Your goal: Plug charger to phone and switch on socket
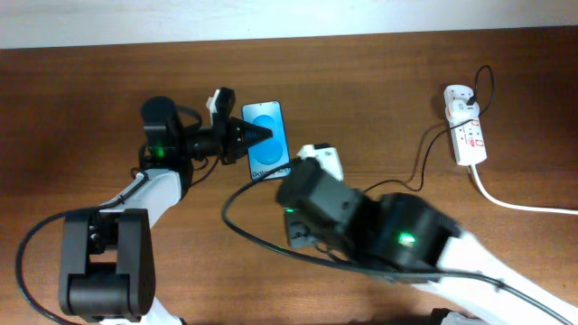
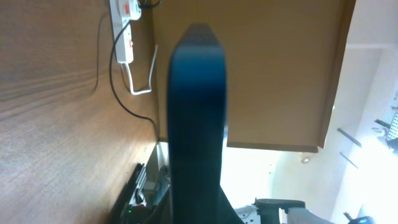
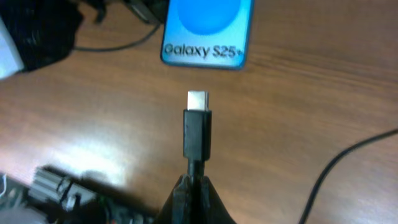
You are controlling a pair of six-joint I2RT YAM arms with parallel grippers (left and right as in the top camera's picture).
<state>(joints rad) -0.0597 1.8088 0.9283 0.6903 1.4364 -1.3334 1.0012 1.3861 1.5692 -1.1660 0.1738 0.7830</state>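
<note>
The phone (image 1: 268,137) is held above the wooden table, blue screen up, reading "Galaxy S25+" in the right wrist view (image 3: 205,31). My left gripper (image 1: 246,135) is shut on the phone's left side. In the left wrist view the phone (image 2: 198,118) shows edge-on between the jaws. My right gripper (image 3: 194,182) is shut on the charger cable just behind its black connector (image 3: 197,127). The metal tip points at the phone's bottom edge, a short gap away. The socket (image 1: 467,132) lies at the far right with the white adapter (image 1: 458,97) plugged in. Its switch state is too small to tell.
The black charger cable (image 1: 423,161) runs from the adapter down-left toward the right arm (image 1: 397,230), which covers the table's middle front. The socket's thick white cord (image 1: 515,203) trails off to the right edge. The socket also shows in the left wrist view (image 2: 124,31).
</note>
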